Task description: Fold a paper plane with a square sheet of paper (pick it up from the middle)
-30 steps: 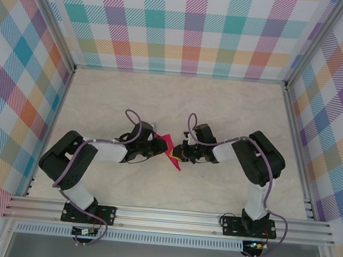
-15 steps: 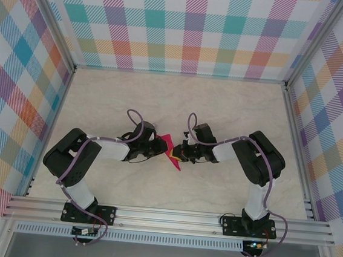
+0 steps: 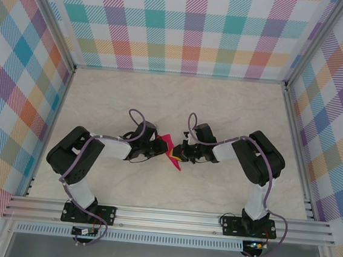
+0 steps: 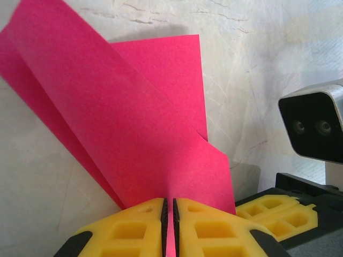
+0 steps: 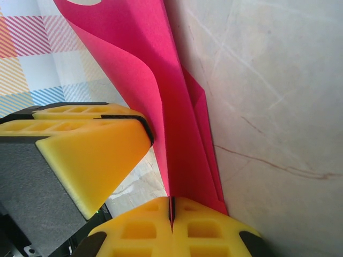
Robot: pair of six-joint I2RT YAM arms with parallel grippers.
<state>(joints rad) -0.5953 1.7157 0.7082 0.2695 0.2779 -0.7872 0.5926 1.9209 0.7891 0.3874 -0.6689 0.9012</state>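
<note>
Near the middle of the pale table (image 3: 222, 109), we see our left gripper (image 4: 170, 209) part open around, and our right gripper (image 5: 172, 211) squeezed tight on thin, creased pink paper (image 4: 139, 123).

Overhead, I could not read the creases of the tiny pink paper (image 3: 168, 141), whose upper end ran off my right wrist camera's frame.

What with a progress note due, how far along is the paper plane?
Done: the sheet of paper is already folded over, with overlapping layers and a long crease.
In hand: the right gripper has jaws shut on a folded edge, holding it between them; the left gripper is part open, with the paper between its fingers.
Left: it does not yet look like a finished dart with creased wings, so more folds likely remain.
</note>
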